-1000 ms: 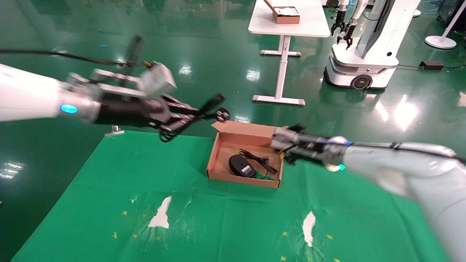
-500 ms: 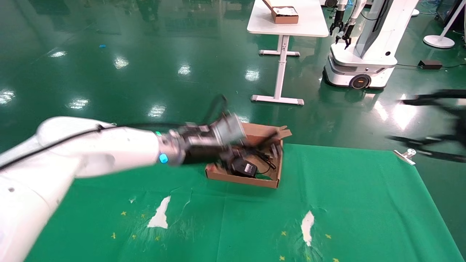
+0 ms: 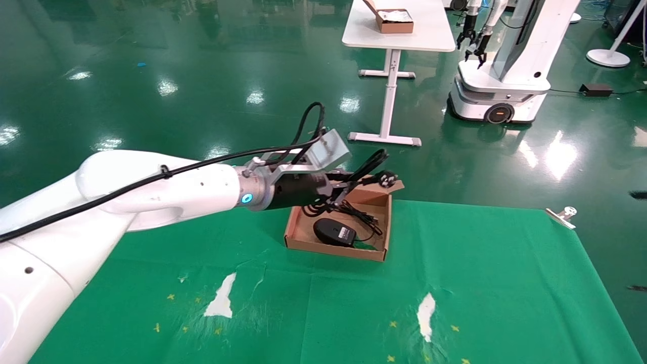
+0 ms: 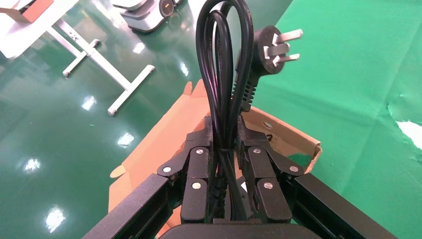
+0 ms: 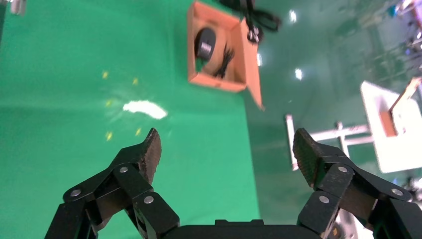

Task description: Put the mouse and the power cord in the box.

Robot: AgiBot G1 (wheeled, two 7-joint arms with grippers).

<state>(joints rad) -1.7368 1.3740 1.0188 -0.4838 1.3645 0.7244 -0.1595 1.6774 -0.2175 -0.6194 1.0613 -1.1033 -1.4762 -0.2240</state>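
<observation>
I see left gripper (image 4: 223, 137) clenched on power cord (image 4: 224, 64) above box (image 3: 298, 233), far edge | mouse (image 3: 333, 232) inside | right gripper (image 5: 226, 152) spread wide, probably off at 3 o'clock

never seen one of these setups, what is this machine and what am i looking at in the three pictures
This is a two-armed robot with a camera on its head and one on each wrist. The head view looks down at a green cloth spread on the table. On it sits a shallow brown cardboard box holding a small glossy black mouse with its thin cable. The left gripper reaches over the box, shut on a looped thick black power cord. The left wrist view shows that grip up close, with the cord's plug sticking out past the fingers. The right wrist view is from the other arm, off to the side: its right gripper is open and empty, seeing the box from afar.
</observation>
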